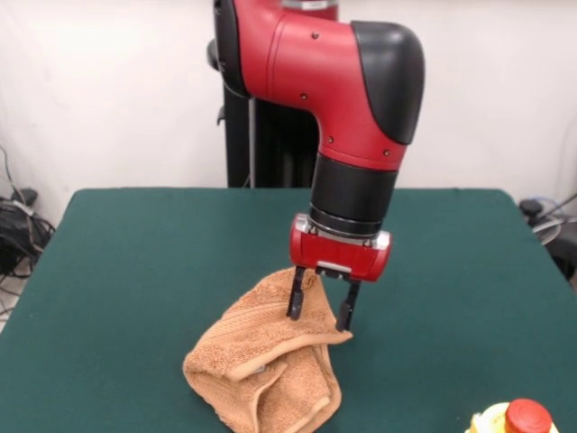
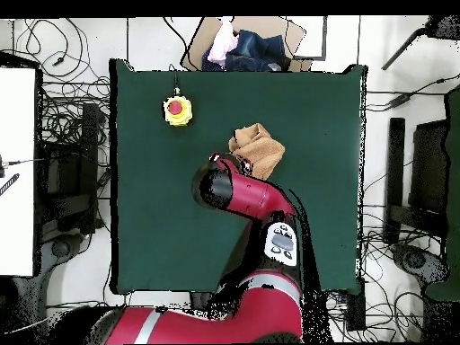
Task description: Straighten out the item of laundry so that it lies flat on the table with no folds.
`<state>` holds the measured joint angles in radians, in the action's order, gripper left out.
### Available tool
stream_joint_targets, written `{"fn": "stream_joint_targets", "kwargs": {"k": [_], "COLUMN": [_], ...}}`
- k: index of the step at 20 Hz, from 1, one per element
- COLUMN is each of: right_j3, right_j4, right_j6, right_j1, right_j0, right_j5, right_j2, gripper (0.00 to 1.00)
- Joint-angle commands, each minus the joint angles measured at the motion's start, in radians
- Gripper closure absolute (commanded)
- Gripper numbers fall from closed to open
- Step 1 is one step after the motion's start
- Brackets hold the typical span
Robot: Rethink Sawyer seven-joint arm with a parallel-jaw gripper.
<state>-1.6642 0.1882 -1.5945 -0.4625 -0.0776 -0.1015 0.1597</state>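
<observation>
The item of laundry (image 1: pixel 266 365) is a light orange-tan towel, crumpled in a folded heap on the green table (image 1: pixel 126 262) near its front edge. The heap rises to a peak on its right side. My gripper (image 1: pixel 318 323) hangs at a slight tilt over that peak. Its two black fingers (image 1: pixel 295 298) stand apart, open, one on each side of the raised fold and touching the cloth. In the overhead view the towel (image 2: pixel 258 149) lies bunched just beyond the arm's head, on the table (image 2: pixel 144 207), and the arm hides the gripper.
A yellow button box with a red top (image 1: pixel 512 420) sits at the table's front right corner; from overhead this button box (image 2: pixel 178 110) is left of the towel. A cardboard box of clothes (image 2: pixel 241 45) stands off the table. Cables lie on the floor around it.
</observation>
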Motion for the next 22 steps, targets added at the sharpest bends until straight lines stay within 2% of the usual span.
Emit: {"fn": "stream_joint_targets", "kwargs": {"k": [1,8,22], "right_j3": [-0.025,-0.003,-0.013], "right_j4": [0.053,0.078,0.083], "right_j6": [-0.260,-0.269,-0.252], "right_j1": [0.075,0.093,0.072], "right_j0": [0.029,0.066,0.059], "right_j5": [0.064,0.065,0.045], "right_j2": [-0.081,-0.055,-0.053], "gripper": [0.00,0.00,0.00]}}
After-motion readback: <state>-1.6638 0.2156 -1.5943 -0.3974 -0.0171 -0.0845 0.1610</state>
